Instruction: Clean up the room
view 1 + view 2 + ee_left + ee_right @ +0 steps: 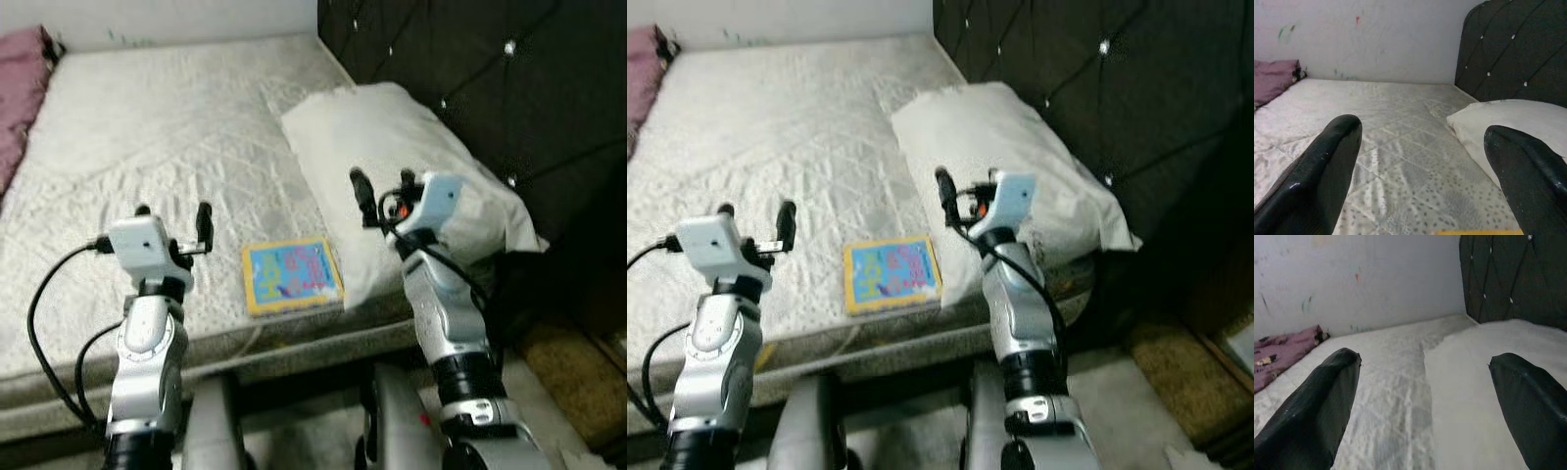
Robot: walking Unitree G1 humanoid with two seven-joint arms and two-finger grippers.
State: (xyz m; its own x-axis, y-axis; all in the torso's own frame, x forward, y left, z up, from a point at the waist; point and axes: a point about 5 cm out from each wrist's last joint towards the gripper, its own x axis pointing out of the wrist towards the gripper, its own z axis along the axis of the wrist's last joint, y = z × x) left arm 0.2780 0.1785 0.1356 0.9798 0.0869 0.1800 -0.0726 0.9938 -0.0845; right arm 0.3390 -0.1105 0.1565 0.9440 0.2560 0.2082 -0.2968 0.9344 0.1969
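1. Wide bare mattress with a grey-white quilted cover [167, 127] fills the middle, a dark button-tufted headboard [490, 78] rising on the robot's right
2. Plump white pillow [392, 147] lies against that headboard, its near corner touching the book
3. Crumpled pink blanket [20, 98] sits at the far left edge
4. Thin book with a yellow-bordered blue cover [291, 275] lies flat near the mattress's front edge, between the two arms
5. Left gripper [173, 221] hovers over the mattress, released, nothing between its fingers
6. Right gripper [382, 191] hangs above the pillow's edge, fingers spread wide, empty
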